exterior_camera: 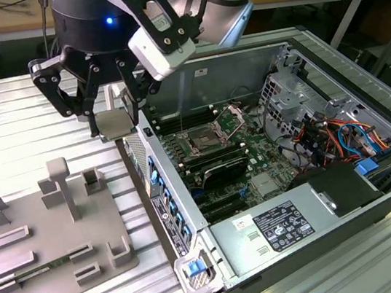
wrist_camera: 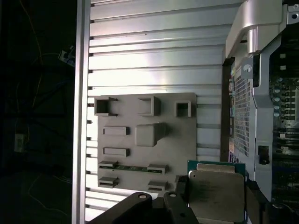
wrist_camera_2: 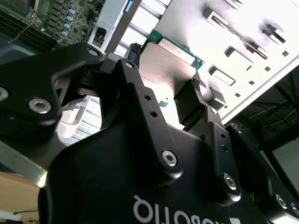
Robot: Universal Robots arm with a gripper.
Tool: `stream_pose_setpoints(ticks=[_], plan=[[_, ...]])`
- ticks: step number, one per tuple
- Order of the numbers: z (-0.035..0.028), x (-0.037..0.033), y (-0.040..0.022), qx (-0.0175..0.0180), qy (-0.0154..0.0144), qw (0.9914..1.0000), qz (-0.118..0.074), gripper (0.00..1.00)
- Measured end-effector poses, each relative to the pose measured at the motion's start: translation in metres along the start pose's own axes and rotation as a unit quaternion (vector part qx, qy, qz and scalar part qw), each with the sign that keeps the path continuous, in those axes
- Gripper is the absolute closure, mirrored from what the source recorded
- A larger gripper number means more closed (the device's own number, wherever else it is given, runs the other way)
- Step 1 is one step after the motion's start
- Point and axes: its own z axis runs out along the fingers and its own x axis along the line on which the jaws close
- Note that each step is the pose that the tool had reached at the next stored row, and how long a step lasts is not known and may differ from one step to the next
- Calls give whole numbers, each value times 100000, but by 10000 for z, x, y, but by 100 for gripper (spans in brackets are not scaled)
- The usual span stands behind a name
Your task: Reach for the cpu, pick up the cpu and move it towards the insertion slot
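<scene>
The cpu is clamped flat in the claw, up in the air w/ its silvery top showing, just above the left wall of the open pc case in the exterior view. In both wrist views the chip sits between 2 black fingers. The insertion slot lies inside the case on the motherboard, to the exterior view's right of the chip, apart from it. Grey tray rests on the ribbed metal tabletop, left of the case
</scene>
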Motion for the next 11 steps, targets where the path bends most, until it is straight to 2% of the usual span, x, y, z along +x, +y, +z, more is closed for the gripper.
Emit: stream_pose_setpoints(ticks=[9, 11], plan=[[4, -146, -5, 1, 2, 100000, 94, 45], [6, -203, -7, 5, 2, 100000, 123, 45]])
